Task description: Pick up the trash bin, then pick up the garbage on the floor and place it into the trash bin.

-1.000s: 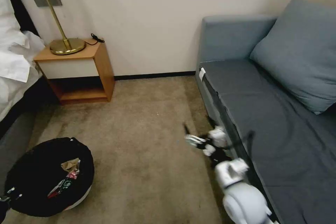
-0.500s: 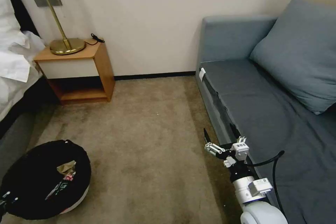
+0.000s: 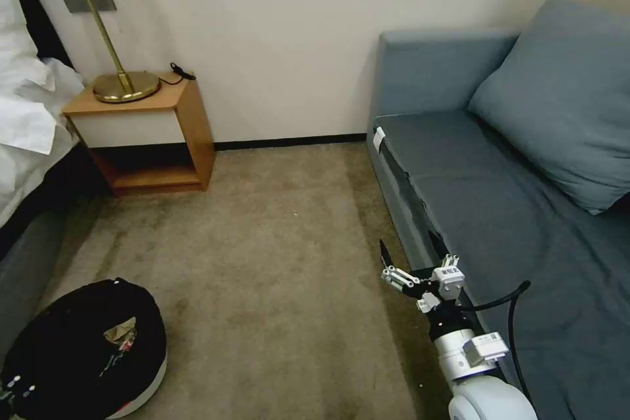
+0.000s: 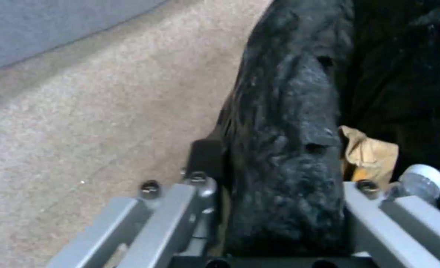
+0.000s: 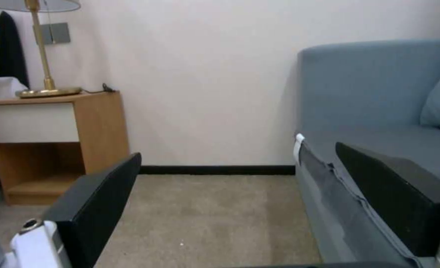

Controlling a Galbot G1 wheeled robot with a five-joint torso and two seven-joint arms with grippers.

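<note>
Head view: I am letting go of the trash bin (image 3: 85,351) at my lower left on the carpet (image 3: 275,289), lower in frame than a moment ago, garbage (image 3: 121,335) inside; my right gripper (image 3: 410,252), swinging a second ago, now hangs steady, fingers apart and empty, beside the sofa (image 3: 512,210). Left wrist view: my left gripper (image 4: 274,186) is opening around the bin's black-bagged rim, brown paper bag (image 4: 371,156) and bottle (image 4: 418,184) within. Right wrist view: the carpet ahead shows no litter, so I judge collection nearly done.
</note>
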